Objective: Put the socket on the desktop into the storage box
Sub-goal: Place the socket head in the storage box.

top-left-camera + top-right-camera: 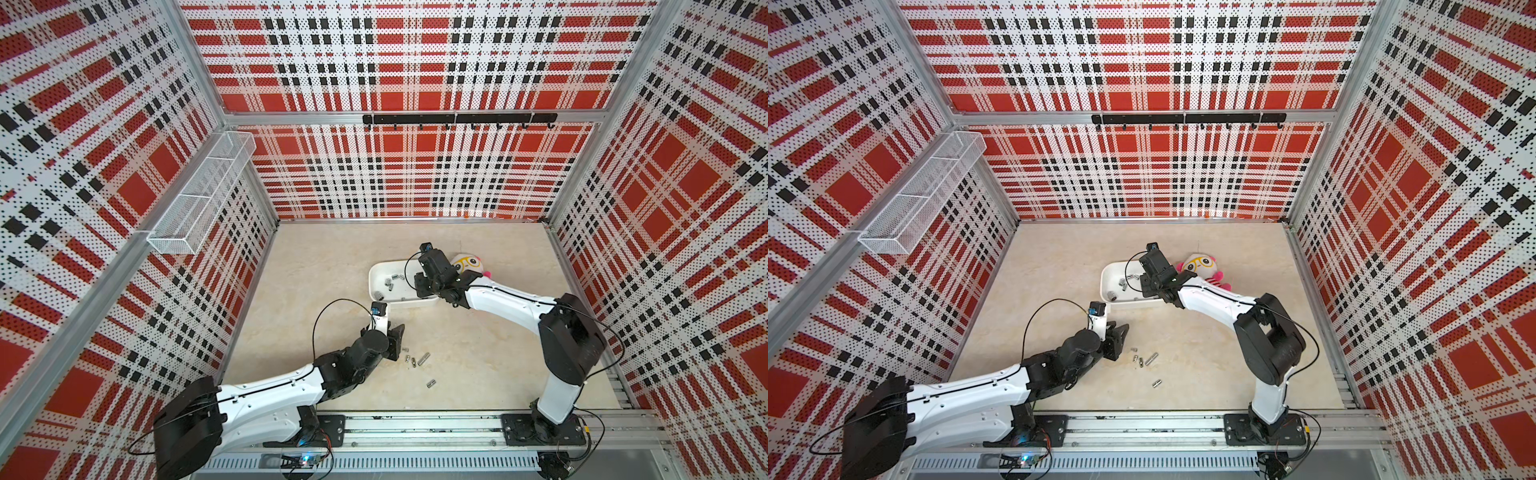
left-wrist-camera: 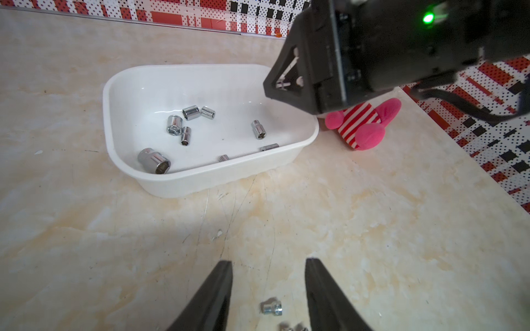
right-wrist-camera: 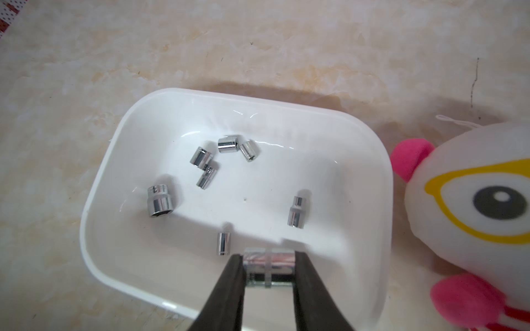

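1. A long white wire-mesh basket [image 1: 199,195] hangs on the left wall.
2. The left jaws stand apart and empty, low over the beige marble-look worktop [image 1: 332,266]. A small chrome socket [image 2: 272,308] lies on the worktop between them, and more loose chrome sockets [image 1: 424,358] lie just beside.
3. The shallow white plastic storage box [image 2: 200,180] holds eight chrome sockets [image 3: 160,200].
4. The right jaws are clamped on a wide chrome socket [image 3: 269,265] over the box, close to one wall.
5. A white-faced plush doll [image 1: 1200,266] with pink limbs lies just beside the box.

Storage box [image 2: 200,182] w/ sockets [image 2: 174,123] inside, doll [image 1: 1200,266] right, loose sockets [image 1: 423,358] in front.
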`<state>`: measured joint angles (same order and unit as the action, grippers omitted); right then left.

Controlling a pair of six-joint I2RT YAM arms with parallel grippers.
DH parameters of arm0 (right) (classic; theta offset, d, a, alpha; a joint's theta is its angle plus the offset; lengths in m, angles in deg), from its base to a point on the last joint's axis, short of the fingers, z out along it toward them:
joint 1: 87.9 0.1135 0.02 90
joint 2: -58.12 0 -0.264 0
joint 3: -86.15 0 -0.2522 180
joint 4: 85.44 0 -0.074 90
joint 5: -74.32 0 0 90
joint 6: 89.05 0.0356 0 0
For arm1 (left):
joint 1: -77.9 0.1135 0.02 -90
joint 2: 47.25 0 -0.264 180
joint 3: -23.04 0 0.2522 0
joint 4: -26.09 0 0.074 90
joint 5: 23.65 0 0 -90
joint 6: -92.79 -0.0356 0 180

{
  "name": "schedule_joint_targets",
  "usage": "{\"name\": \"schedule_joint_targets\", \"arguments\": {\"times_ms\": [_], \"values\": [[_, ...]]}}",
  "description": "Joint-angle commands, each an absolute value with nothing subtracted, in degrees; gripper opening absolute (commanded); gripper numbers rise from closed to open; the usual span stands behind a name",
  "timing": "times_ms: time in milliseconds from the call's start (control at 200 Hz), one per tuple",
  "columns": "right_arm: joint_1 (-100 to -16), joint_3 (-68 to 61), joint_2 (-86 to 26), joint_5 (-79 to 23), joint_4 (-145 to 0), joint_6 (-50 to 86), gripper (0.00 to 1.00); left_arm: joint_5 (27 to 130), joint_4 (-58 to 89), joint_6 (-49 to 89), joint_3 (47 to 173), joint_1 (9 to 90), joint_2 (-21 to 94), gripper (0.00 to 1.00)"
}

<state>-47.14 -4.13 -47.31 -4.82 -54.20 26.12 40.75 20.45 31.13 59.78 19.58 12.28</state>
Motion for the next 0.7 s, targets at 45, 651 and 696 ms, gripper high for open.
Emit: {"name": "schedule_joint_targets", "arguments": {"times_ms": [45, 651, 696], "values": [[-48.41, -0.1, -51.41, -7.17, -51.25, 26.5, 0.36, 40.77, 20.69, 29.95, 60.26, 19.18, 11.05, 0.47], [-48.85, -21.76, -25.12, -5.11, -54.97, 27.45, 0.54, 43.81, 18.76, 26.32, 63.08, 10.55, 13.44, 0.43], [-48.87, -25.73, -21.12, -4.94, -55.71, 28.39, 0.54, 43.93, 18.39, 25.63, 63.61, 9.22, 13.82, 0.38]]}}
